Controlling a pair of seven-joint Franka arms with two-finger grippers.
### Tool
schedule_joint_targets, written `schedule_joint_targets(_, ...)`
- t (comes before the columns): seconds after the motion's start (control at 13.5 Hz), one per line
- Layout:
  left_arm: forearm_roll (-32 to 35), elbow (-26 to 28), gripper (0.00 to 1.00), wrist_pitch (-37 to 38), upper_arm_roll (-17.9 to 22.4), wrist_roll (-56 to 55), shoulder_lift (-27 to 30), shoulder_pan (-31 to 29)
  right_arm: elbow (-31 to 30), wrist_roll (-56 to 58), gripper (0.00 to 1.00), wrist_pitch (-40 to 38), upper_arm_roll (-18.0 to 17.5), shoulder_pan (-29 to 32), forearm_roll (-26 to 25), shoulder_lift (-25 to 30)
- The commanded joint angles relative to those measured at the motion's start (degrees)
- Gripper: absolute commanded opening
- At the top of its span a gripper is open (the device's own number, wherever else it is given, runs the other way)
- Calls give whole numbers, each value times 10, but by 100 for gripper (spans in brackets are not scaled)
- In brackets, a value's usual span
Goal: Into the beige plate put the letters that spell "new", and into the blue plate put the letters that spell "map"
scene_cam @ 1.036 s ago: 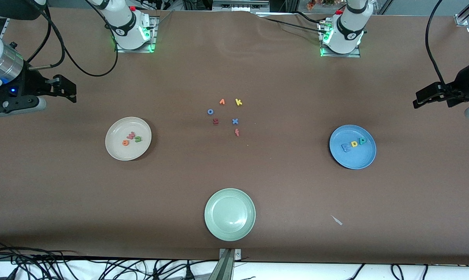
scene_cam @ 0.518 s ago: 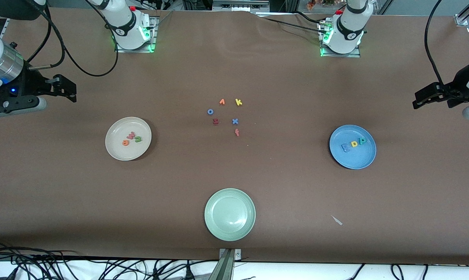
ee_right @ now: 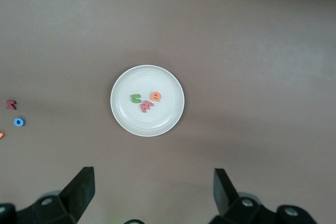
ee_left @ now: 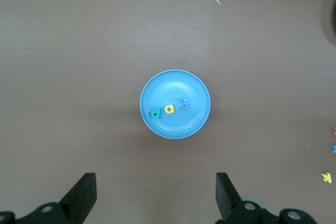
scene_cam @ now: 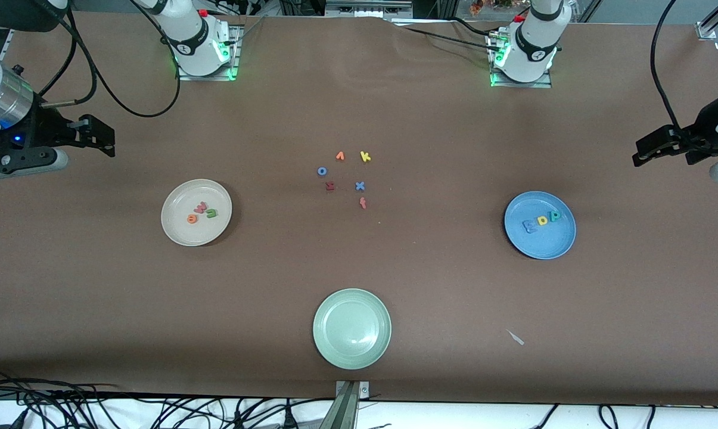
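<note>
Front view: "new" letters (scene_cam: 202, 211) in beige plate (scene_cam: 177, 229).

Even, bright overhead light; soft shadows

Beige plate (scene_cam: 174, 229) and blue plate (scene_cam: 543, 244) each hold three letters.

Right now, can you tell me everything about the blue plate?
The blue plate is round and shallow with a raised rim, smooth and plastic-looking. It lies flat on the brown table toward the left arm's end. Inside sit three tiny foam letters side by side: a blue m, a yellow a and a teal p. No tool touches it.
</note>
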State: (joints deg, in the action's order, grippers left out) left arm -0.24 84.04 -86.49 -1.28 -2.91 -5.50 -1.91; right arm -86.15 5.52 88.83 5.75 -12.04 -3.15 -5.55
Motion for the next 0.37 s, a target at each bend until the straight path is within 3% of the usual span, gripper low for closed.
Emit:
schedule_joint_targets(0.0,14,5,100,-1,-4,-2,11,1,14,-3,100,-12,-1,3,-1,-6)
schedule_joint_targets(0.3,14,5,100,-2,-3,4,10,0,12,-4,100,-12,-1,2,-1,-5)
